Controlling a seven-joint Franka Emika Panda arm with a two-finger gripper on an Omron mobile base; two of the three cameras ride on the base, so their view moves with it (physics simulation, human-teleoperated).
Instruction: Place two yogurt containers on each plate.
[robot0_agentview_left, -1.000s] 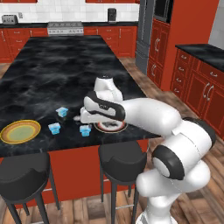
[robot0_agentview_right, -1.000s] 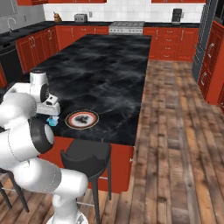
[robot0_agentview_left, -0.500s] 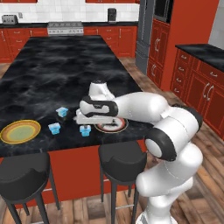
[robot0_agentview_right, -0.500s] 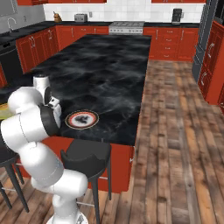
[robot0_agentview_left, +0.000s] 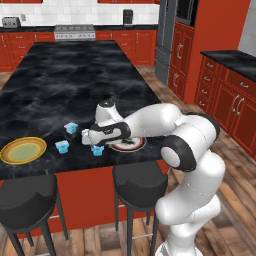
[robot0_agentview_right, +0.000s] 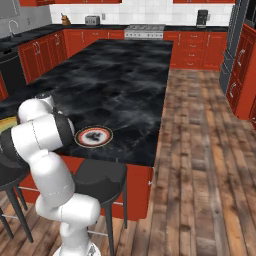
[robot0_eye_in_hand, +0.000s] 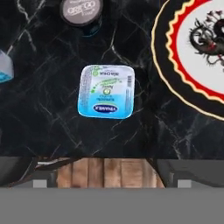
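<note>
Yogurt tubs are all sitting on the black marble desk (robot0_agentview_left: 60, 75), none on a plate so far.

From the left base camera: the yellow plate with the green middle (robot0_agentview_left: 22, 150) lies near the left front edge of the desk. One tub (robot0_agentview_left: 71, 128) sits a bit further back, a second tub (robot0_agentview_left: 62, 146) sits between it and the yellow plate, and a third tub (robot0_agentview_left: 98, 150) is right under the robot's hand, close to the front edge. The red-rimmed plate (robot0_agentview_left: 131, 144) lies just beside that third tub, partly hidden by the white arm, which stretches low across the desk. Two black stools (robot0_agentview_left: 140, 182) stand in front of the desk.

From the right base camera: the red-rimmed plate (robot0_agentview_right: 93, 136) sits bare on the desk near the front edge, with the arm's white elbow just to its left. A sliver of the yellow plate (robot0_agentview_right: 7, 123) peeks out behind the arm.

From the hand camera: the claw (robot0_eye_in_hand: 107, 168) hangs straight above a square blue-and-white tub (robot0_eye_in_hand: 106, 91), fingers spread wide and gripping nothing. A round dark-lidded tub (robot0_eye_in_hand: 81, 11) sits beyond it, another blue tub (robot0_eye_in_hand: 5, 66) is cut off at the left edge, and the plate's rim (robot0_eye_in_hand: 183, 87) curves in on the right, near the square tub but not touching.
</note>
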